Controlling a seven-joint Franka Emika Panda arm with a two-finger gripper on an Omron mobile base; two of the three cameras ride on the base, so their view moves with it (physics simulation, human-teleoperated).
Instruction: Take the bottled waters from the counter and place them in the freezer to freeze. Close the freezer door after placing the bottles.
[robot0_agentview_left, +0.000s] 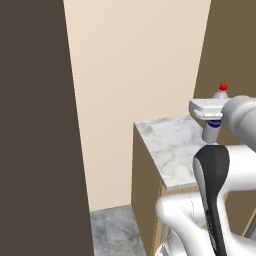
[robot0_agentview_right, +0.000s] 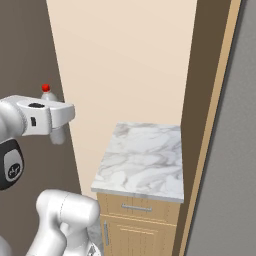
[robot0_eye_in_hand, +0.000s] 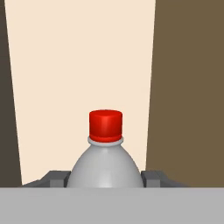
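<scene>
My gripper (robot0_eye_in_hand: 105, 179) is shut on a clear ribbed bottled water (robot0_eye_in_hand: 105, 164) with a red cap; dark fingertips (robot0_eye_in_hand: 56, 178) press its two sides below the shoulder. In the left base view the gripper (robot0_agentview_left: 214, 117) holds the upright bottle (robot0_agentview_left: 210, 133) above the far right part of the marble counter (robot0_agentview_left: 167, 145). From the right base view the bottle (robot0_agentview_right: 58, 135) hangs in the gripper (robot0_agentview_right: 55, 122), left of the counter (robot0_agentview_right: 142, 155) and off its top. The grey fridge-freezer front is in view at the far right of the right base view.
A tall dark panel (robot0_agentview_left: 35, 125) fills the left side, and a cream wall (robot0_agentview_left: 135, 60) stands behind. A brown tall panel (robot0_agentview_right: 210, 100) rises right of the counter. Wooden drawer fronts (robot0_agentview_right: 137, 207) sit under the slab, above a grey tiled floor (robot0_agentview_left: 112, 232).
</scene>
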